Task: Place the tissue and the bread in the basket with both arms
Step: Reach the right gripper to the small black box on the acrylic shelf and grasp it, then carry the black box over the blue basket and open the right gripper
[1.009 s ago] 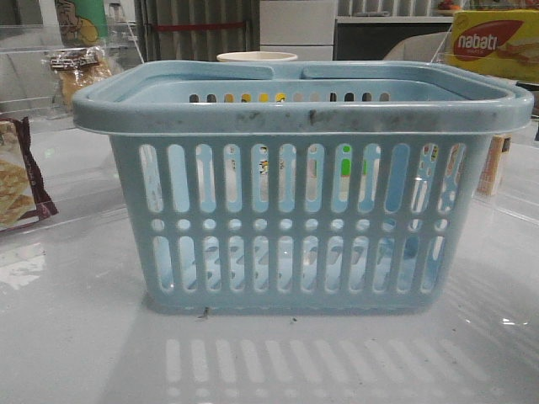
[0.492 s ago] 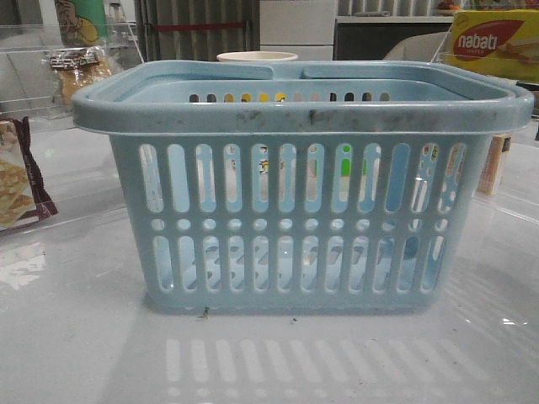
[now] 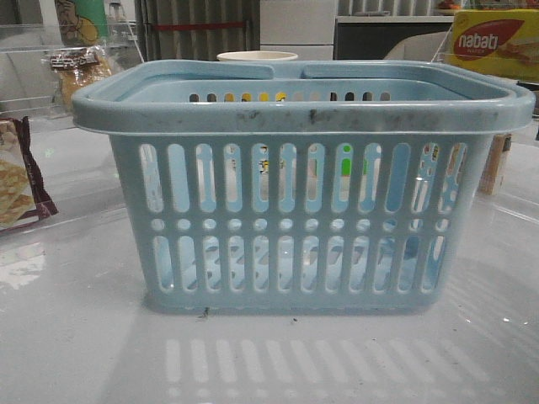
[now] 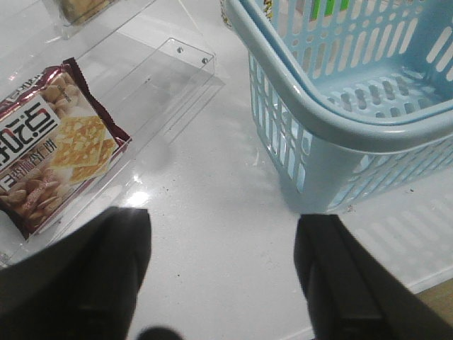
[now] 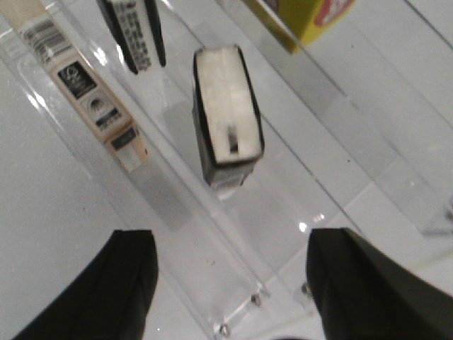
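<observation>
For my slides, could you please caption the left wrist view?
Open left gripper hovering over the white table, between a maroon-edged snack bag and the empty light-blue basket.

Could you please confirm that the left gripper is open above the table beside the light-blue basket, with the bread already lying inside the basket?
Not quite: the left wrist view shows the basket holding no bread. The left gripper is indeed open above the table beside it.
</observation>
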`<state>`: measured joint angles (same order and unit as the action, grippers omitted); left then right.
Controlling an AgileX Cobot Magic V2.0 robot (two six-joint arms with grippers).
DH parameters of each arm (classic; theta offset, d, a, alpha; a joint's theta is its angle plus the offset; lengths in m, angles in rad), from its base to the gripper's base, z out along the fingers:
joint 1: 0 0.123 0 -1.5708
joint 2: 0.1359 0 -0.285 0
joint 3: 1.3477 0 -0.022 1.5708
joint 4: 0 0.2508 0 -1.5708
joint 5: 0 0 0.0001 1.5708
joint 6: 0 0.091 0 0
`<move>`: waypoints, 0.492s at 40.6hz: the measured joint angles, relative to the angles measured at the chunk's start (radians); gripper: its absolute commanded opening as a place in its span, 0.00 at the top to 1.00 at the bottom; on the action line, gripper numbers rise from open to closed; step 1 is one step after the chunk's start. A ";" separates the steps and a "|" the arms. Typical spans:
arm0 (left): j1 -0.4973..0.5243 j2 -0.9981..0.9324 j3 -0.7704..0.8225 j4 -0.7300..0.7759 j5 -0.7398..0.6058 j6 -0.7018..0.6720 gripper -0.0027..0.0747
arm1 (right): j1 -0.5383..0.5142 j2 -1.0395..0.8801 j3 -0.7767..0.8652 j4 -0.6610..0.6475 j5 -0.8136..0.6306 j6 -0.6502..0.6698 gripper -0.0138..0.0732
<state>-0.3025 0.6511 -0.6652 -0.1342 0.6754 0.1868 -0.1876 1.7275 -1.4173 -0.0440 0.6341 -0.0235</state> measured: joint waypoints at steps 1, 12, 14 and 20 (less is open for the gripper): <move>0.000 0.000 0.000 0.000 0.000 0.000 0.33 | 0.000 0.015 -0.016 0.000 -0.007 0.000 0.21; 0.000 0.000 0.000 0.000 0.000 0.000 0.33 | 0.000 0.143 -0.067 0.000 -0.120 0.000 0.21; 0.000 0.000 0.000 0.000 0.000 0.000 0.33 | 0.000 0.152 -0.067 0.000 -0.128 0.000 0.25; 0.000 0.000 0.000 0.000 0.000 0.000 0.34 | 0.000 0.167 -0.067 0.000 -0.163 0.000 0.51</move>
<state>-0.3025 0.6511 -0.6652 -0.1342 0.6754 0.1871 -0.1876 1.8943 -1.4847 -0.0440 0.4715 -0.0235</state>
